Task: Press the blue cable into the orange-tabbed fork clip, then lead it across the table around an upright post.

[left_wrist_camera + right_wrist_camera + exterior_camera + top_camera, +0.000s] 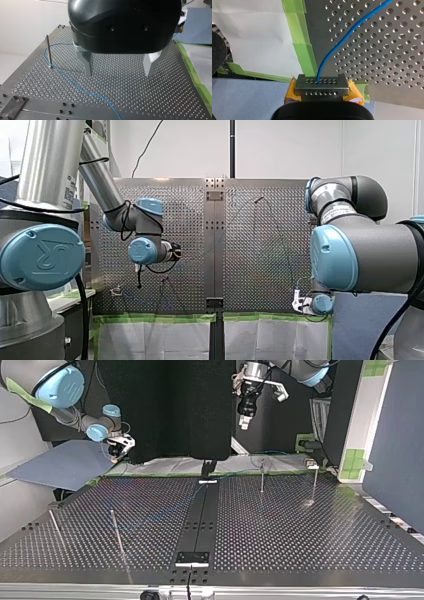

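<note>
My left claw (pixel 119 73) hangs over the counter (pixel 150 100) with its two grey fingers (pixel 87 62) wide apart. A thin blue cable (pixel 75 83) lies on the counter, bends around a standing metal post (pixel 48 51) and passes near one finger.

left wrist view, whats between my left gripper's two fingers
Only bare perforated table, in the left wrist view. My left gripper hangs open; the blue cable runs from the post past it, outside the gap.

Perforated metal surface (pixel 150 95), dull sheen. Smooth plastic jacket on blue cable (pixel 75 83). Bright bare metal post (pixel 48 51). Glossy black housing on my left pincer (pixel 119 74), matt metal fingers (pixel 87 62).
</note>
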